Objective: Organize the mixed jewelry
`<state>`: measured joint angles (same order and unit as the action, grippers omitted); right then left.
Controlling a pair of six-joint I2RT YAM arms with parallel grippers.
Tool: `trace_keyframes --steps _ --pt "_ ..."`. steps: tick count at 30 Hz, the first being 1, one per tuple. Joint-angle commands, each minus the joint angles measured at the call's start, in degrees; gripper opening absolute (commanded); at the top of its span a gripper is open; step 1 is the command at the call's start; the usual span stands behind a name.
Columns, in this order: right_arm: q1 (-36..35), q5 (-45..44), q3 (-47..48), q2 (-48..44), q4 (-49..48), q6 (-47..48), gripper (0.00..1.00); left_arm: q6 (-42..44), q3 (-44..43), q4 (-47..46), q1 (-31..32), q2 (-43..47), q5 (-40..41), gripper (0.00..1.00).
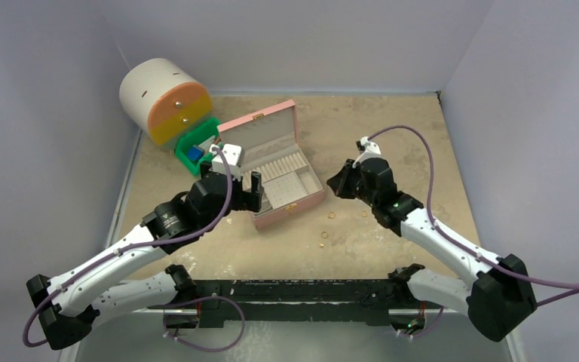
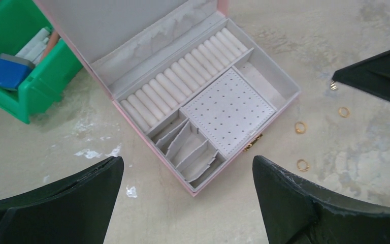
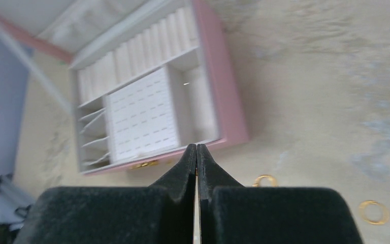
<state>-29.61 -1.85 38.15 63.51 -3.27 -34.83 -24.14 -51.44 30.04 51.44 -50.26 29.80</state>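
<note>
— Fingers point(image 2: 81, 198) on the left gripper point(image 2: 187, 161)?
— Spread wide, touching nothing, at the 8 o'clock edge of the open pink box point(image 2: 289, 96).
— And the gold rings point(image 2: 300, 127)?
— Loose on the table point(image 2: 365, 173), at the box's 4 o'clock, near its clasp side.
— Right gripper point(image 3: 197, 148)?
— At the box's 3 o'clock, its tips pressed together. Whether they pinch anything, I cannot tell.
</note>
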Motion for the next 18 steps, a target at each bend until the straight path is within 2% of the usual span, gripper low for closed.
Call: trace_keyframes --steps 1,6,11,18 --pt "-5.54 4.1 0.73 -4.09 -5.2 -5.35 0.0 -5.1 -0.73 -6.6 0.15 2.28 -6.17 0.99" --pt "-9.22 7.68 -0.99 -9.77 -11.65 -10.69 0.0 -11.61 2.89 -12.11 0.16 3.87 -12.93 0.99" --pt "-11.29 11.4 -3.2 -13.62 -19.45 -16.69 0.0 -17.74 7.54 -21.52 0.16 8.0 -19.88 0.96" --pt "-16.02 11.03 -4.05 -16.46 -28.54 -20.44 0.0 -27.62 10.87 -34.01 0.21 8.7 -30.76 0.9"
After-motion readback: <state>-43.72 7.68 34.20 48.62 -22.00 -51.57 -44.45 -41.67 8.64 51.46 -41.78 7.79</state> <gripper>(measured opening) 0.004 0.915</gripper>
